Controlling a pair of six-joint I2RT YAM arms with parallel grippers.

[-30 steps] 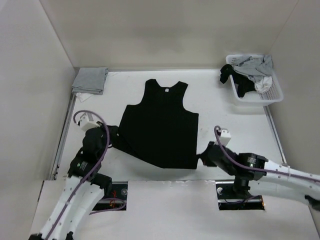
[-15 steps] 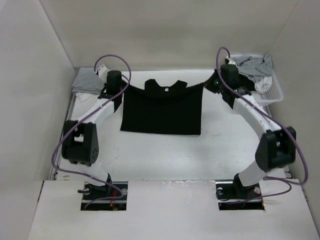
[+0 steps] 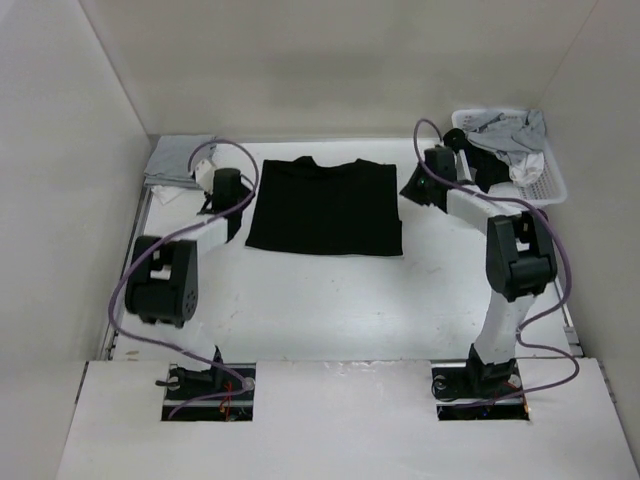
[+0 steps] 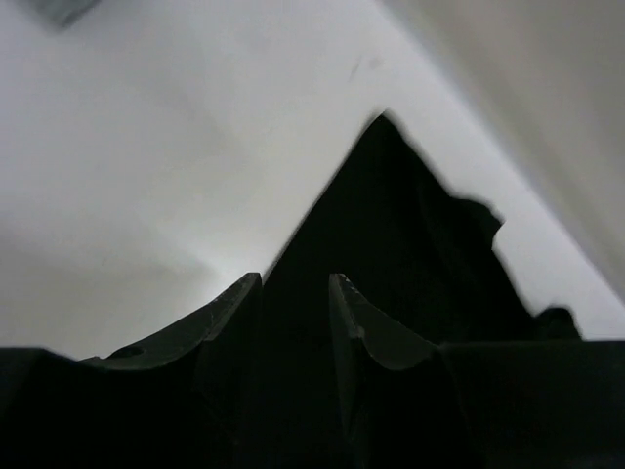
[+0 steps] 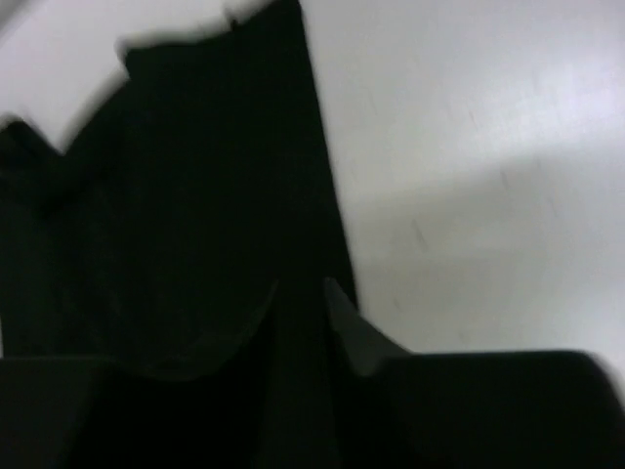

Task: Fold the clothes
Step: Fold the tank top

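The clothes point(image 3: 325, 208), a black top, lie folded in half as a flat rectangle at the back of the table. My left gripper point(image 3: 243, 196) is low at the cloth's far left corner, and my right gripper point(image 3: 410, 188) is at its far right corner. In the left wrist view the left gripper point(image 4: 293, 283) has its fingers apart, with the black cloth point(image 4: 410, 234) running under and between them. The right wrist view shows the right gripper point(image 5: 301, 285) the same way, jaws parted over the cloth's edge point(image 5: 195, 176). The cloth lies slack on the table.
A folded light-grey cloth square point(image 3: 180, 160) lies in the back left corner, just beyond the left arm. A white basket point(image 3: 548, 188) of mixed garments stands at the back right, close behind the right wrist. Walls close the table on three sides.
Both arms swept from the near hem to the far end, carrying it over so the top lies folded in half. Both sets of jaws have since parted and let go of the cloth.
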